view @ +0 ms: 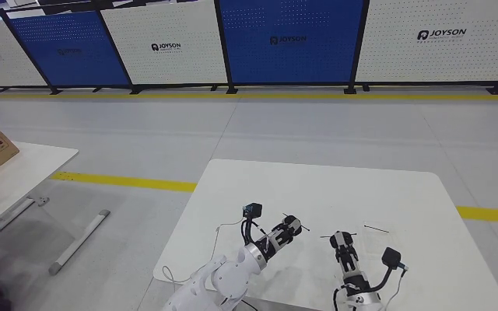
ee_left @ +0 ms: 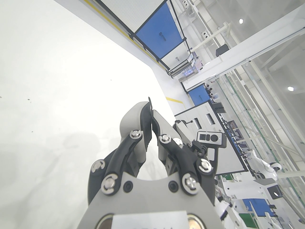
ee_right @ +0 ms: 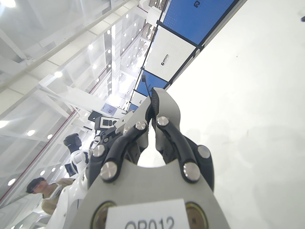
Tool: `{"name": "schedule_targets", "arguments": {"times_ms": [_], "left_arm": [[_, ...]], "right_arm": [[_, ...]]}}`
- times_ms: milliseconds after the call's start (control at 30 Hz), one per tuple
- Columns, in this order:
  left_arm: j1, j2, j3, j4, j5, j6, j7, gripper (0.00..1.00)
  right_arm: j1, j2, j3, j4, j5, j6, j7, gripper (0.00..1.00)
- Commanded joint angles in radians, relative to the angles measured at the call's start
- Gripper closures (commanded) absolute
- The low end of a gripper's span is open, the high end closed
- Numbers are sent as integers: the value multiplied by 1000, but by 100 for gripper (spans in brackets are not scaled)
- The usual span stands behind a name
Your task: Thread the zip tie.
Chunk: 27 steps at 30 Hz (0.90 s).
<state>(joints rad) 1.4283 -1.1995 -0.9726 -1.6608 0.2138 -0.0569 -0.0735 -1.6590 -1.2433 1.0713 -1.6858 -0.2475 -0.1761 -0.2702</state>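
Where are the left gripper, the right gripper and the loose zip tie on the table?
left gripper (ee_left: 151, 112), left wrist view, between its fingertips.
right gripper (ee_right: 152, 96), right wrist view, between its fingertips.
loose zip tie (view: 377, 228), top view, middle of the strap.

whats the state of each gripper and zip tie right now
left gripper: fingers shut on left zip tie
right gripper: fingers shut on right zip tie
loose zip tie: lying straight on table, not looped
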Motion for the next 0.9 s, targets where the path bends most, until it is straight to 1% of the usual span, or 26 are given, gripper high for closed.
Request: {"name": "schedule_targets", "arguments": {"times_ms": [0, 167, 467, 633, 867], "left_arm": [[0, 0, 0, 0, 0, 0, 0, 100], [0, 0, 0, 0, 0, 0, 0, 100], [0, 0, 0, 0, 0, 0, 0, 100], [0, 0, 0, 0, 0, 0, 0, 100], [0, 0, 0, 0, 0, 0, 0, 100]], "right_arm": [[8, -4, -6, 9, 13, -4, 2, 100], [35, -16, -26, 37, 43, -13, 15, 100], [37, -17, -27, 39, 47, -16, 17, 100], [41, -21, -23, 40, 42, -1, 19, 100], [77, -36, -48, 66, 51, 19, 33, 100]]}}
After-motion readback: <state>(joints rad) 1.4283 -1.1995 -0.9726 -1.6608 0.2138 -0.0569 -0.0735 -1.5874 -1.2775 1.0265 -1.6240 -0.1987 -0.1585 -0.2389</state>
